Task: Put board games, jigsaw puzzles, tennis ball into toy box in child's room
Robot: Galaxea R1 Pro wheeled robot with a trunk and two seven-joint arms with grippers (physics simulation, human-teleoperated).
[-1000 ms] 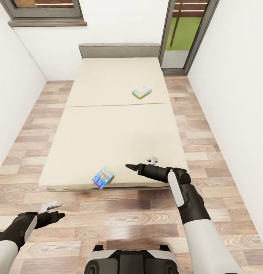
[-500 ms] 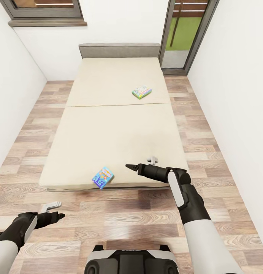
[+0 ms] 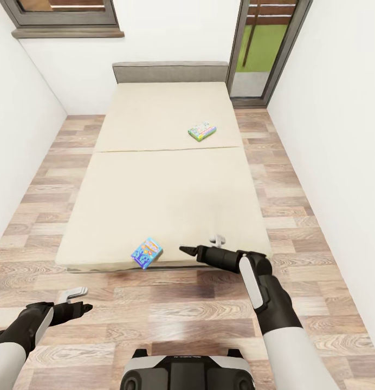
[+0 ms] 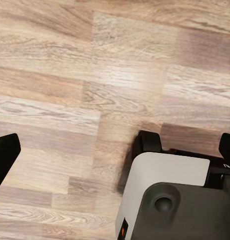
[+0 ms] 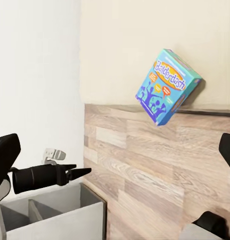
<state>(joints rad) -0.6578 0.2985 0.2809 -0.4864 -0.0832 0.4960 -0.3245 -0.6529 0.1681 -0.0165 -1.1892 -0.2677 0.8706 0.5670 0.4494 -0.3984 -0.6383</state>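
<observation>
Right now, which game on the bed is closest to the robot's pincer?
The blue game, at the bed's near edge beside the right pincer. The green game lies far up the bed.

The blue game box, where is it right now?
In the head view the blue game box lies at the bed's near edge, slightly overhanging, just left of the open right gripper.

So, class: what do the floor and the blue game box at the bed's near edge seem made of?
Floor: wood planks or wood-look laminate, judging by visible grain and staggered joints. Blue game box: probably printed card, with sharp edges and bright artwork.
</observation>
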